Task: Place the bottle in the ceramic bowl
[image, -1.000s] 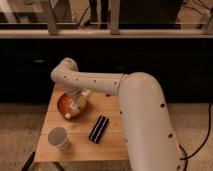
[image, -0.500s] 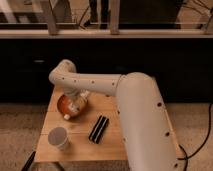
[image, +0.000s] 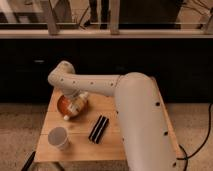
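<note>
My arm (image: 125,95) fills the right and centre of the frame, a thick white sleeve rising from the lower right and bending left to an elbow joint at centre-left. From there it turns down toward the wooden table (image: 111,142).

My gripper (image: 76,98) sits just below that bend, over the ceramic bowl (image: 63,106), at the left-centre of the frame. It is crowded by the wrist above and the bottle below — whether the claw is spread or pressed together, I cannot tell.

The bottle (image: 75,107) lies tilted across the bowl, one end up near my gripper at the bowl's upper right, the other end down at the lower left, where a pale tip reaches the bowl's front rim. The body looks clear with a light band. It is inside the bowl's outline; whether it rests on the bowl or hangs from my claw I cannot make out.

The bowl itself is orange-red, at the table's upper left corner, partly hidden under my wrist.

Below the bowl, toward the lower left of the table, stands a pale cup (image: 58,137), upright, mouth open to the camera, apart from the bowl.

Right of the cup, near the table's middle, lies a black bar (image: 98,129) — set diagonally, flat on the wood, close beside my arm's lower sleeve and apart from the bowl.

Behind the table runs a dark cabinet front (image: 165,57), with a light ledge above it across the upper frame.
</note>
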Tool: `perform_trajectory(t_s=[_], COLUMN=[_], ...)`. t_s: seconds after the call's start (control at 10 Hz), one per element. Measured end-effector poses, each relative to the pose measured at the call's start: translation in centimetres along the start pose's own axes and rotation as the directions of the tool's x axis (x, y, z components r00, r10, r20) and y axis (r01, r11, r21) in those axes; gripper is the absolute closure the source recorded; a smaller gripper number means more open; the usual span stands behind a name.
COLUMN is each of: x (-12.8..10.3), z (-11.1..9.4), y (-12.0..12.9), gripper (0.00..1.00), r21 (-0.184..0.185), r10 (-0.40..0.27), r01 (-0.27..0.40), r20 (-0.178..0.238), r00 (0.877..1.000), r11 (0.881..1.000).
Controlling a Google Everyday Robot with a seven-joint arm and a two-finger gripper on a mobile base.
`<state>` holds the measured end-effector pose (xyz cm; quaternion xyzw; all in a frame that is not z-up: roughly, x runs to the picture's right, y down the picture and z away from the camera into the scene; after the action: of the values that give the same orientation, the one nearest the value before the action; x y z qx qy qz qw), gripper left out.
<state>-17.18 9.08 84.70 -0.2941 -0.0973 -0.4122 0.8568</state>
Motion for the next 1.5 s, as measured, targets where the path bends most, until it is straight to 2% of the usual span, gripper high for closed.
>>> perform_trajectory(t_s=[0.4,0.6,1.5], x=[-0.5,-0.6,-1.2], z=[0.3,0.4,1.0], y=[-0.1,-0.1,0.5], gripper=[0.34,0.21,0.2], r21=[0.001,0.0,0.001], r10=[-0.004,-0.005,0.002], r01=[0.004,0.005,-0.002], r20=[-0.001,0.0,0.005], r00=[1.0,1.0,1.0], r11=[1.0,1.0,1.0])
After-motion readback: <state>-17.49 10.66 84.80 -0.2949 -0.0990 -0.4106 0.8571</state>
